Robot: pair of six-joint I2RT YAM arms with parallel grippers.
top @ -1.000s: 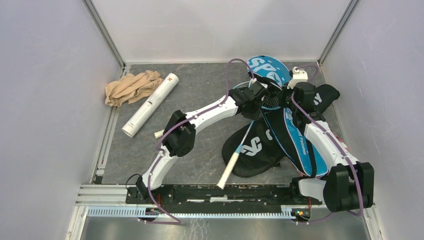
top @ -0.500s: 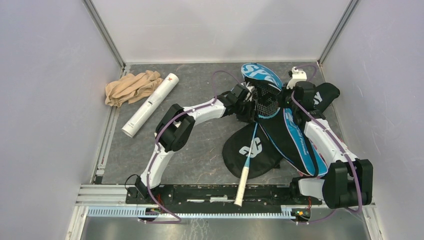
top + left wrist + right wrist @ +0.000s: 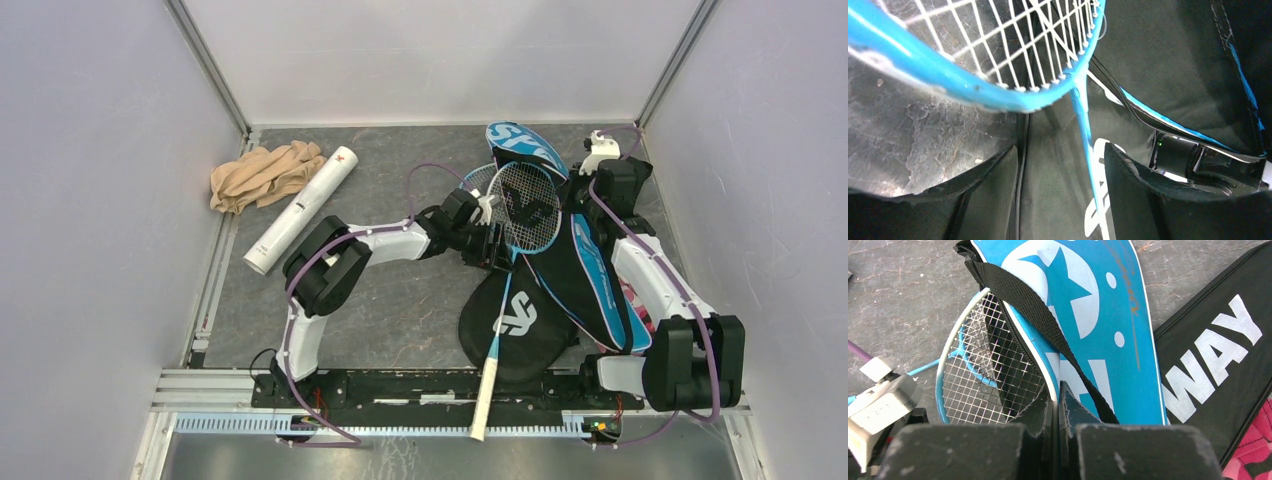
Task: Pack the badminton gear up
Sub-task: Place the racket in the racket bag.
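Left wrist: left tool [image 3: 1059,150] gapes wide around blue racket [image 3: 1079,107] shaft

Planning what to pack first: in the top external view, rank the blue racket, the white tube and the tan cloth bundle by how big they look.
1. blue racket: clearly the longest.
2 and 3. white tube and tan cloth bundle: too close to rank. The tube looks longer, the bundle wider.

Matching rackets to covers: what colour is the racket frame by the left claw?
Bright blue; the racket frame shows best in the left wrist view.
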